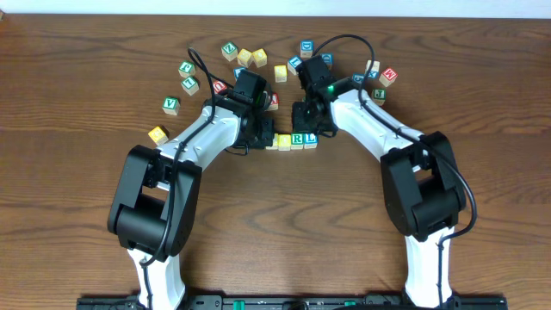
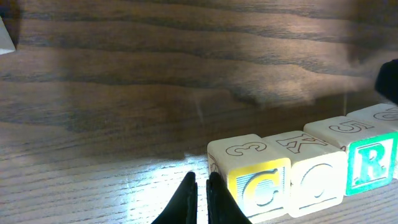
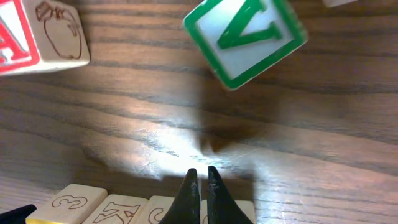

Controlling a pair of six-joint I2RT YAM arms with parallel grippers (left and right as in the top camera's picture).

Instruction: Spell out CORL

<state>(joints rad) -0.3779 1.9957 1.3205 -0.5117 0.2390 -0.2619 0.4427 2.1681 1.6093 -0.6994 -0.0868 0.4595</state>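
- Left gripper: fingers pressed together, holding nothing, tips low over the table just beside the outer face of the C cube; contact cannot be told.
- Right gripper: fingers likewise pressed together and empty, set at the far side of the row, towards its R and L end.
- Task cubes: C cube, O cube, R cube and L cube stand in one line, neighbours touching, near the table's middle between the two arms.
- Governing relation: the row's long axis runs across the table from the left arm's side to the right's. The left gripper lies on that axis at the C end; the right is nearer the L end. Any squaring nudge would therefore run along the row, from the C end.
- Judgement: the word reads complete.
- Loose cubes: green V cube and red A cube lie beyond the row, apart from it.
- Containers: none in view.
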